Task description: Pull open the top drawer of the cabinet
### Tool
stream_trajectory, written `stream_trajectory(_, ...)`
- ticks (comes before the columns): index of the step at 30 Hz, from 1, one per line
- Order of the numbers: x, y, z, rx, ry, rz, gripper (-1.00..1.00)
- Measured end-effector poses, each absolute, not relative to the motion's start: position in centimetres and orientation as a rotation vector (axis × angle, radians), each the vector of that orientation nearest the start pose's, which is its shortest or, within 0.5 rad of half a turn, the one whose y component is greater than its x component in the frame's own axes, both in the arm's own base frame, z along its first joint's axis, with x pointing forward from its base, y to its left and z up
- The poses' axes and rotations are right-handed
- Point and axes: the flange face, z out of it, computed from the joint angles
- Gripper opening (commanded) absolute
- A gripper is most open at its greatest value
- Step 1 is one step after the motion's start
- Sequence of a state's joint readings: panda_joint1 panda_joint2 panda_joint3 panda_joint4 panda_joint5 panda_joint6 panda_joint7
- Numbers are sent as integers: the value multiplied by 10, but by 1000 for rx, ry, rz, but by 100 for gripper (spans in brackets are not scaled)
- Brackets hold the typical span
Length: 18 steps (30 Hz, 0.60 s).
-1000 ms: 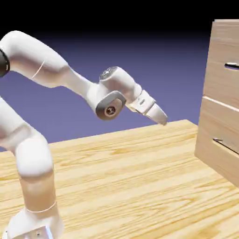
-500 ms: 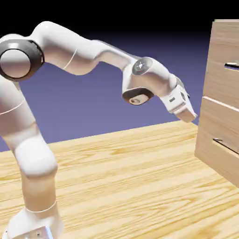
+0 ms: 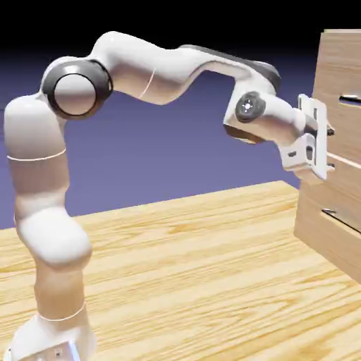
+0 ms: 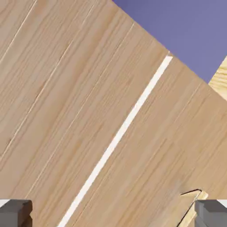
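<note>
Tool [image 3: 326,134] released, jaws spread wide, nothing between them. In exterior view, held level and facing the cabinet [image 3: 337,56], right at its front face, about at the pale seam between the two drawer fronts; contact with the wood cannot be told. In hand view, both grey fingertips [image 4: 15,213] at the bottom edge, far apart, only wood grain between them.

Top drawer [image 3: 345,130] closed, flush with the cabinet front, at the exterior view's right edge. Its thin dark handle [image 3: 350,100] visible above and right of the tool, partly cut off by the frame edge, not gripped. Lower drawer [image 3: 331,218] below the seam, also closed, with own slim dark handle [image 3: 341,221]. Hand view filled by wood grain of the cabinet front, rolled diagonally; pale seam [image 4: 119,135] running from upper right to lower left across it; small dark curved mark near the right fingertip, identity unclear. Patch of violet backdrop at upper right corner of hand view, sliver of desk [image 4: 221,77] at right edge.

White arm [image 3: 162,67] rising from lower left of exterior view, arching over and reaching right to the cabinet. Light wood-grain desk [image 3: 197,275] under everything, cabinet standing on its right side.

No brands, labels or readable writing anywhere.
</note>
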State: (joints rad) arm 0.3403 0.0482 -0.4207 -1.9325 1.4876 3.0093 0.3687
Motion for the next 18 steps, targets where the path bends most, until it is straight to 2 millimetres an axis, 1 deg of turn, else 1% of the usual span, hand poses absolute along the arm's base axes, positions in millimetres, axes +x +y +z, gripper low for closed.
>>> stream_trajectory(5, 609, -114, 534, -1098, 1655, -738, 0)
stream_trajectory(9, 627, -108, 538, -980, 1646, -722, 0)
stream_trajectory(14, 651, -91, 544, -848, 1615, -698, 0)
stream_trajectory(18, 669, -72, 551, -754, 1577, -675, 0)
